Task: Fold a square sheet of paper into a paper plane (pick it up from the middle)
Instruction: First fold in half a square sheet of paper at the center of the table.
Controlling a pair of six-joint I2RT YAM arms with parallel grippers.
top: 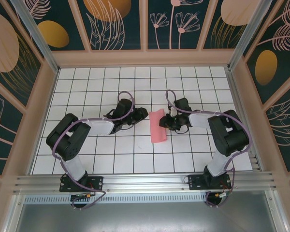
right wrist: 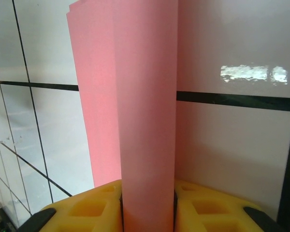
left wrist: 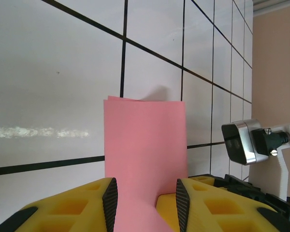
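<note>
Seen from above, two black robot arms reach inward over a white gridded worktop (top: 111,82) and meet at its centre. On the left, the left tool (left wrist: 146,192) has the pink sheet of paper (top: 158,126) lying beyond its empty yellow jaws. The paper touches neither black pad (left wrist: 109,200), so it is not pinched. The sheet sits between the two tools, doubled over into a long narrow strip. It is no dart yet, so this looks like an early lengthwise fold. On the right, the right tool (right wrist: 147,199) is closed on the paper, which fills the gap between its pads.

To fold well, the tools should probably move together without pulling apart, which could tear or skew the thin sheet. They should line up the loose edges before flattening a crease against the worktop.

Both close views cut off the paper's near end. The crease is hard to make out, as is whether the edges match.
</note>
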